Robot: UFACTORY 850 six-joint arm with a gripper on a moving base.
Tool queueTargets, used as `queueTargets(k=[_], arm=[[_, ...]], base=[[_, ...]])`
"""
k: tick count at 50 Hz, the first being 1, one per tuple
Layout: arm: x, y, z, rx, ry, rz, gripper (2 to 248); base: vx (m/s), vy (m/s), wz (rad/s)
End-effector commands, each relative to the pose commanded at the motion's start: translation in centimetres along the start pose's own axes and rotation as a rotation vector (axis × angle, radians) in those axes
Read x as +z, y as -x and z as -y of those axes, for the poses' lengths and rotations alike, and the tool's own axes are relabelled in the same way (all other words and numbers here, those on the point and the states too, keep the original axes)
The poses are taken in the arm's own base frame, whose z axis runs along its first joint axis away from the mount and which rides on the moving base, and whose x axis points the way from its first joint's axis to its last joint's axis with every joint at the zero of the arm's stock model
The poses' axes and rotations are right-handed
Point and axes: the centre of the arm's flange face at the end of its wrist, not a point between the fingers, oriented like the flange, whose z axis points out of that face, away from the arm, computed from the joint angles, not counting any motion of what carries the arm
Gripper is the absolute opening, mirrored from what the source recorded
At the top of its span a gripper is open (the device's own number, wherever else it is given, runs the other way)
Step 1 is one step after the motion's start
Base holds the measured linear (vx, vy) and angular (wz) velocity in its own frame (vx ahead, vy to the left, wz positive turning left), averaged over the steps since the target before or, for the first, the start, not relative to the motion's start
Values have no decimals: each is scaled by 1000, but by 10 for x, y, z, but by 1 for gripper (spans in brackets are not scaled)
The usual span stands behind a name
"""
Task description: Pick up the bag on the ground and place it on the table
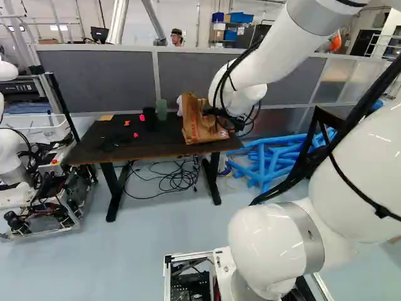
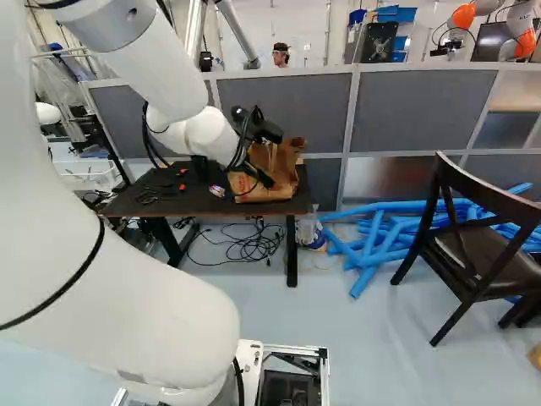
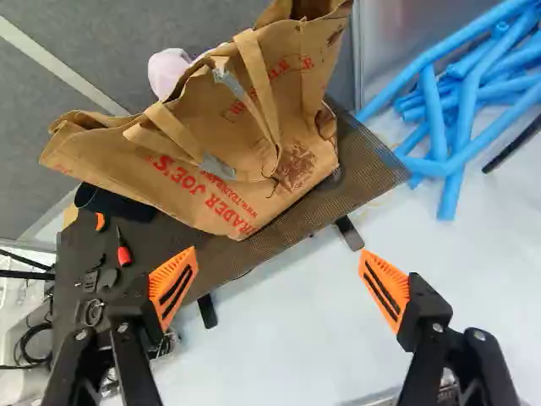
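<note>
Okay, in the left base view the brown paper bag with red print point(image 1: 193, 128) is seen sitting on the dark-topped table point(image 1: 150, 145), near one end. By the right base view, that's backed up: it's held up by the tabletop, not the floor. In the wrist view, the black two-fingered gripper with orange pads point(image 3: 278, 252) is spread wide, nothing gripped, bag ahead. Placing looks pretty much done; maybe only clearing the arm is left.
</note>
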Motion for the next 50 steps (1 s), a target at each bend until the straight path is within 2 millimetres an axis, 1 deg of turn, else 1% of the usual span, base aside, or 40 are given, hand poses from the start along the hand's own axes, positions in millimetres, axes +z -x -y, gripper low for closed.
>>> queueTargets(k=[25,50], arm=[[1,50,-26,-183,-54,-144,247],[-5,89,-46,-321,-82,-260,247]], base=[[0,0,0],[0,0,0]])
